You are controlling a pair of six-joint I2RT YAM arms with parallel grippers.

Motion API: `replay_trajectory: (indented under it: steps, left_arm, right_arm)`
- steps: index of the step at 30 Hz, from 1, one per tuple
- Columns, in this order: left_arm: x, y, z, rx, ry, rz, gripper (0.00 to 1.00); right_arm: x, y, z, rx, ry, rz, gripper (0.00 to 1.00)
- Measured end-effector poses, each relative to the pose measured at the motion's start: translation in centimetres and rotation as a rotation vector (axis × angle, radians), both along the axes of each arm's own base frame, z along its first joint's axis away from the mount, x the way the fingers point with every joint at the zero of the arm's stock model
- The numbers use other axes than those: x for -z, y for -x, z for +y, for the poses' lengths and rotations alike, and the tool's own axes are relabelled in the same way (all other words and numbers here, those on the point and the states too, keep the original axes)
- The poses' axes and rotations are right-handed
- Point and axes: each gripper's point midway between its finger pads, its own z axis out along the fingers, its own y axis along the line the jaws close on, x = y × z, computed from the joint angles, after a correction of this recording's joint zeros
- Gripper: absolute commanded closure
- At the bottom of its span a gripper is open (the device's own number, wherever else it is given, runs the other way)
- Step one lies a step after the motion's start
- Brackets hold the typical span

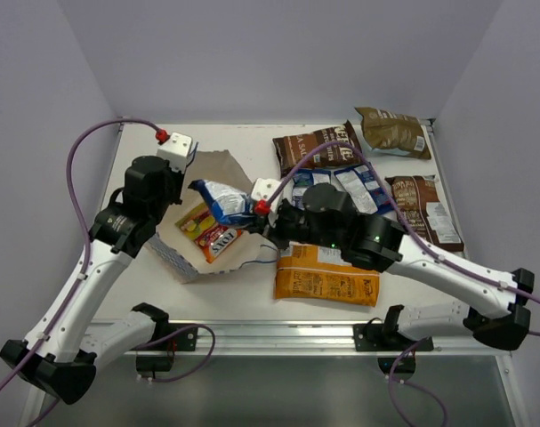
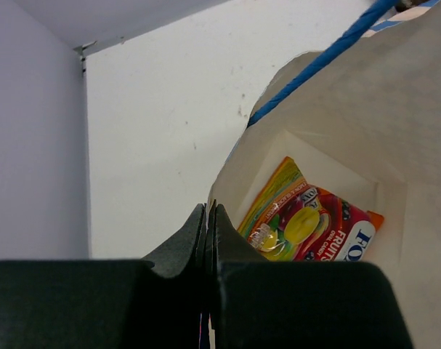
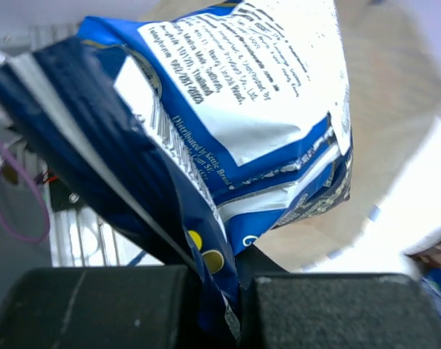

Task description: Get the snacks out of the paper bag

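Nearest the arms, the large orange bag (image 1: 327, 276) is lying flat on the table (image 1: 225, 302). Just left of it, the blue-and-white checkered paper bag (image 1: 176, 258) is standing upright, showing its white inside with a red-yellow packet (image 1: 212, 233) sitting in there. The left gripper (image 2: 209, 233) is pinching the bag's rim with its jaws squeezed together, and the right gripper (image 3: 238, 291) is clamping a crinkly blue packet (image 3: 227, 131) by its edge, holding it up over the bag's mouth. Further back, other blue packets (image 1: 350, 182) and three brown chip bags (image 1: 314, 147) are lying spread out on the table.
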Motion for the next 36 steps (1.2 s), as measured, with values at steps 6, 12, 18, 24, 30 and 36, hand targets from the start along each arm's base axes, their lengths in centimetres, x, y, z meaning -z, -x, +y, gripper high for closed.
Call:
replay_trajectory:
  steps: [6, 12, 18, 24, 30, 36]
  left_arm:
    - [0.3, 0.4, 3.1, -0.170, -0.061, 0.006, 1.00]
    - [0.0, 1.5, 5.6, -0.288, -0.102, -0.009, 1.00]
    - [-0.5, 2.1, 6.5, -0.329, -0.118, -0.026, 1.00]
    - [-0.6, 1.3, 6.0, -0.298, -0.143, -0.022, 1.00]
    - [-0.9, -1.1, 4.1, -0.208, -0.165, -0.011, 1.00]
    - [-1.0, -2.8, 2.3, -0.120, -0.171, -0.001, 1.00]
  right_arm:
    - [-4.5, -6.8, -5.7, 0.272, -0.114, -0.026, 1.00]
    - [-3.1, -14.7, -10.5, 0.556, -0.111, 0.016, 1.00]
    - [5.9, -20.2, -7.9, 0.606, 0.042, 0.138, 0.77]
    - [15.3, -20.6, -6.1, 0.587, 0.179, 0.317, 0.25]
    - [12.5, -17.3, -7.2, 0.556, 0.119, 0.356, 0.12]
    - [0.4, -11.8, -7.0, 0.440, -0.133, 0.218, 0.13]
